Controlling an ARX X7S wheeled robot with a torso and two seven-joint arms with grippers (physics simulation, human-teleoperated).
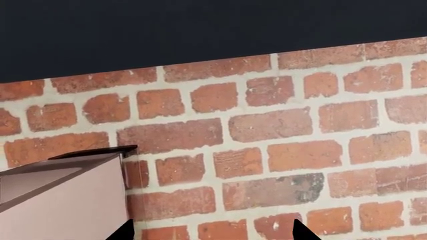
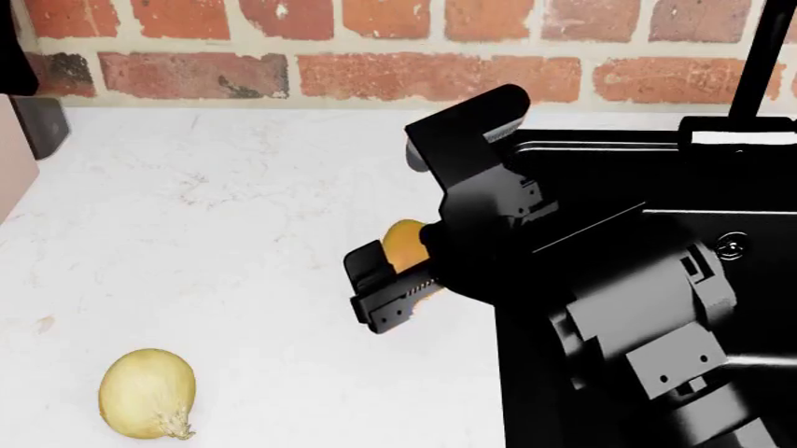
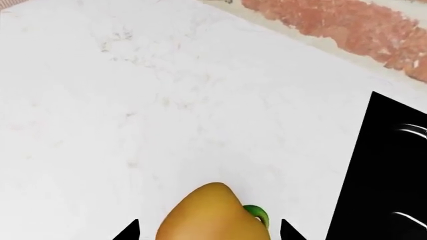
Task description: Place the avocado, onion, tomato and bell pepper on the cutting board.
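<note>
Left wrist view: left gripper (image 1: 210,232), only two dark fingertips showing, set apart with nothing between them; brick wall (image 1: 267,135) behind; corner of a pale pink box (image 1: 63,200) to one side.

Head view: right gripper (image 2: 405,280) low over the white counter (image 2: 224,215), bell pepper (image 2: 405,245) partly hidden behind it; onion (image 2: 147,393) lying well apart, near the front edge; black stovetop (image 2: 648,215) at right.

Right wrist view: bell pepper (image 3: 213,215), green stem visible, sits between the spread fingertips; whether they touch it cannot be told.
</note>
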